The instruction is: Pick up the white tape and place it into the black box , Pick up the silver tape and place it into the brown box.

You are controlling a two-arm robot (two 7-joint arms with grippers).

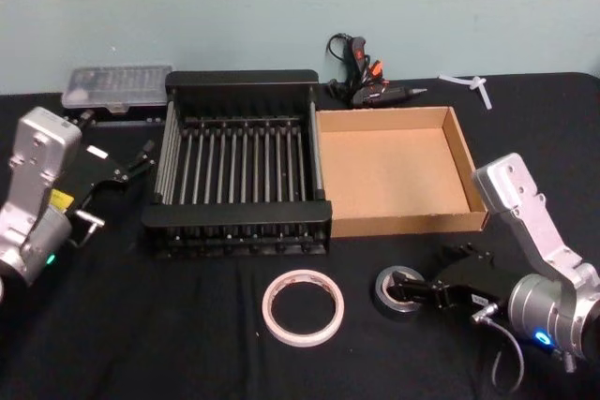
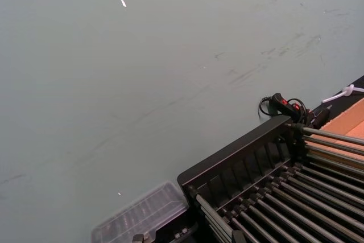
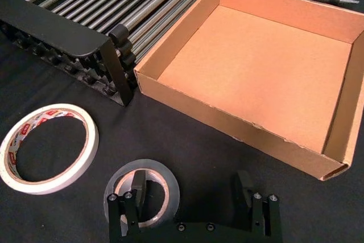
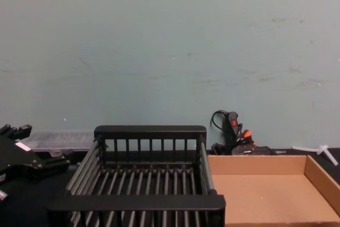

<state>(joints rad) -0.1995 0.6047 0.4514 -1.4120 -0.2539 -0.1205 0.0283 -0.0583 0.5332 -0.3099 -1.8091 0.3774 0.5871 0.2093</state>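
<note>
Two tape rolls sit at the lower centre of the head view: one white tape (image 1: 303, 307) and one silver tape (image 1: 399, 290). Two boxes fill the middle: one black box (image 1: 238, 163) at left, one brown box (image 1: 394, 170) at right. Two grippers show, the left gripper (image 1: 142, 160) at the left edge and the right gripper (image 1: 419, 289) at lower right. Along the top stand one clear case (image 1: 118, 86), one glue gun (image 1: 360, 67) and one white bit (image 1: 471, 84).
</note>
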